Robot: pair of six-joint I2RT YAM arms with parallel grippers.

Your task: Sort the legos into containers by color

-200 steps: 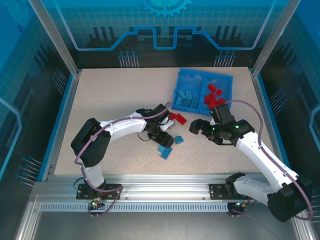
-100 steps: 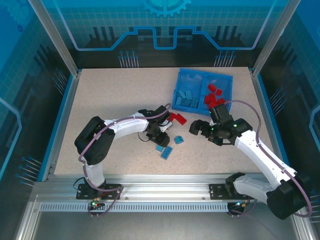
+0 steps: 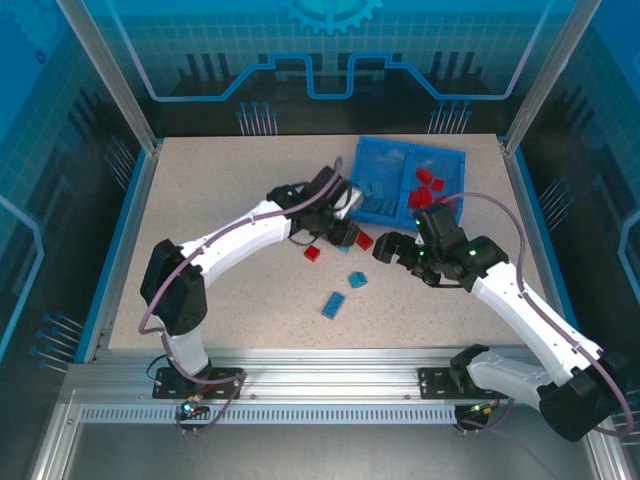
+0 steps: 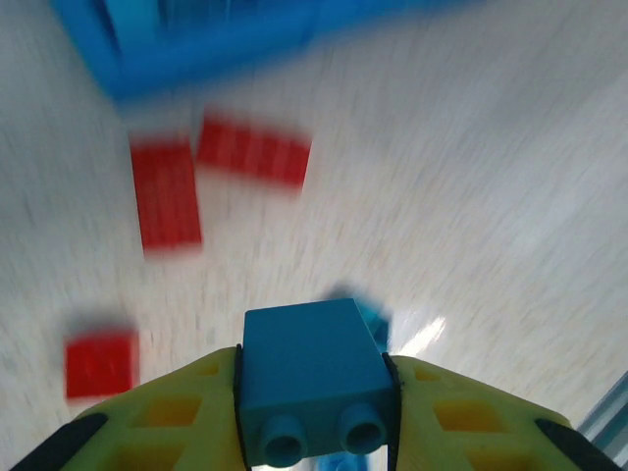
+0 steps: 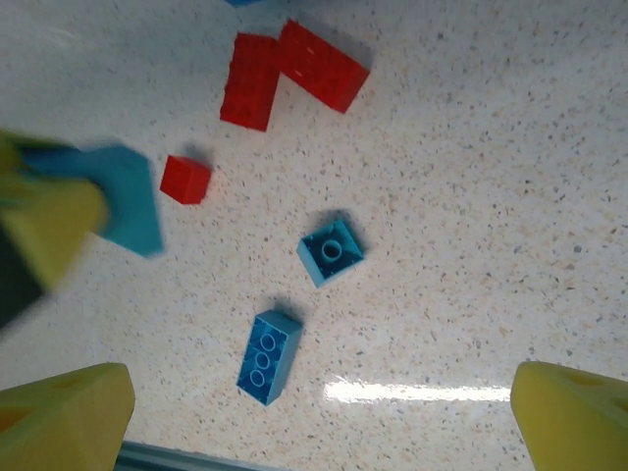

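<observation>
- The left fingers (image 4: 177,412) pinch a light blue lego (image 4: 309,358) near the tray (image 3: 405,150).
- The right fingers (image 5: 574,407) are spread wide above the surface (image 3: 230,200).
- Loose below: a square blue lego (image 5: 331,252), a long blue lego (image 5: 268,356) and red legos (image 5: 314,64).
- In the tray, blue legos (image 3: 375,195) lie in the left compartment and red bricks (image 3: 428,190) in the right.

The blue tray (image 3: 440,152) holds light blue bricks (image 3: 375,195) in its left compartment, red bricks (image 3: 428,190) in its right. Nearby on the table lie three red bricks (image 5: 319,67) and two blue ones (image 5: 331,252). Another blue brick (image 4: 314,378) is held above them.
</observation>
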